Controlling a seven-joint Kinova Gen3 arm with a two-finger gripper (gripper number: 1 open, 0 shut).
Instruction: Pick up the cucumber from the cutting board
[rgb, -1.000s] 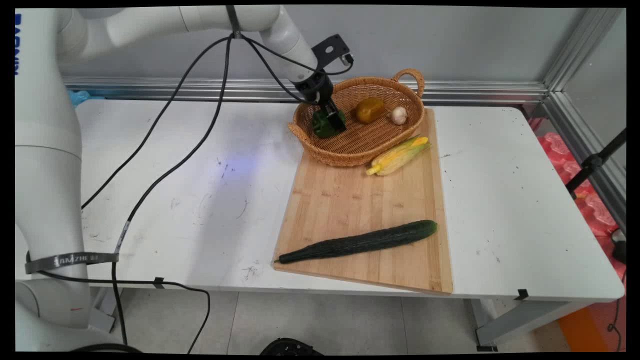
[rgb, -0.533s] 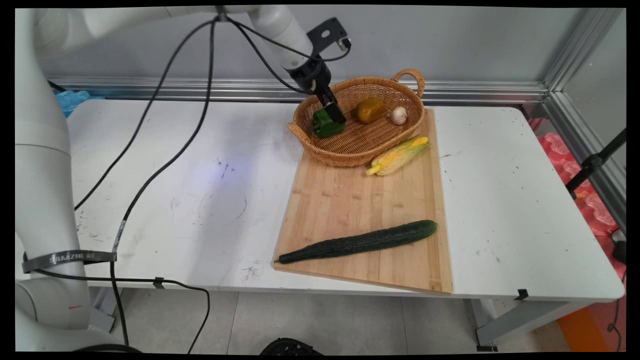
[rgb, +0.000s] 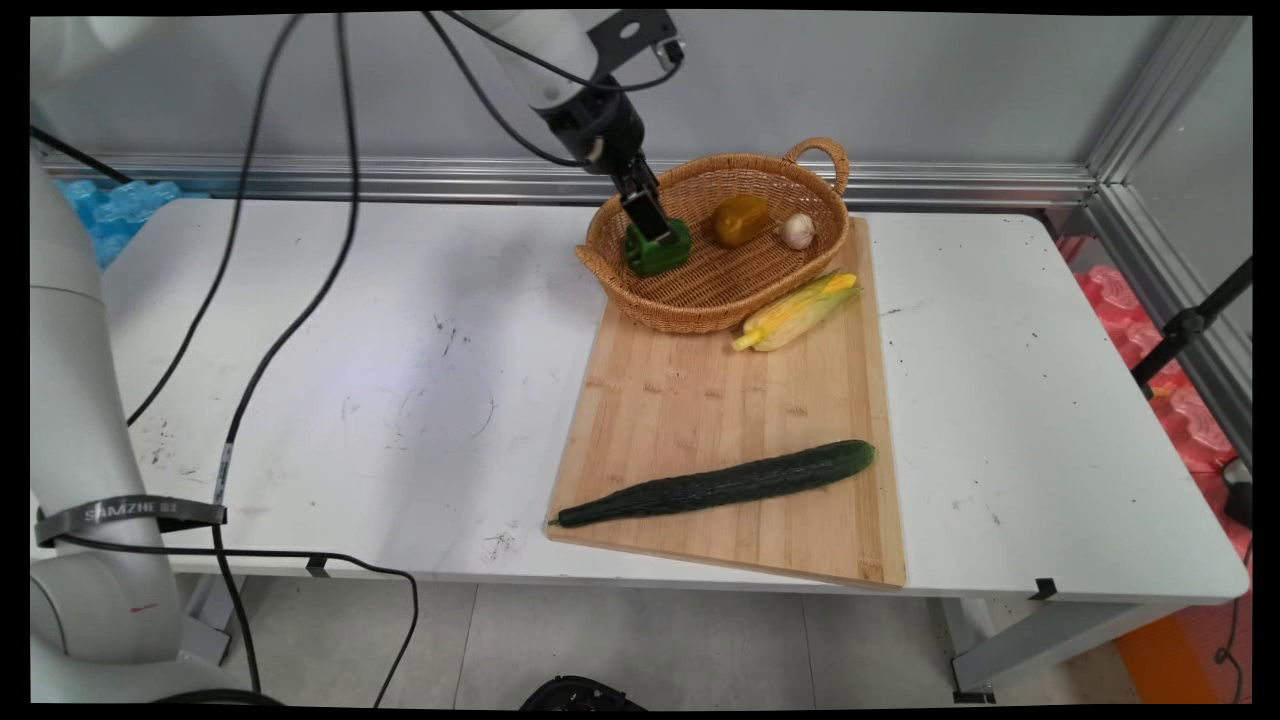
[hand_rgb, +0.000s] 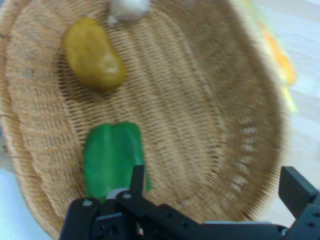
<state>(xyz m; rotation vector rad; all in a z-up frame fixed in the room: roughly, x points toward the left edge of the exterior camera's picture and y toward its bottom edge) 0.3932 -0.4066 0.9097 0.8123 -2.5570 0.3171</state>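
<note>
Tool (hand_rgb: 215, 187) seen with fingers spread apart, nothing gripped, raised just above green pepper (rgb: 657, 250). Pepper lay inside wicker basket (rgb: 812, 262) at 9 o'clock side; yellow fruit (rgb: 739, 219) and garlic (rgb: 797, 231) toward 3 o'clock. Risk judged: cable or finger could be snagged on basket rim, basket dragged across surface (rgb: 400, 350).

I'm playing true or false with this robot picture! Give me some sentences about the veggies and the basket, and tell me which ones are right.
1. The green pepper lies inside the wicker basket. True.
2. The cucumber is in the basket. False: it lies on the wooden board.
3. The gripper is open. True.
4. The corn is in the basket. False: it lies on the board beside the basket.
5. A garlic bulb is in the basket. True.
</note>
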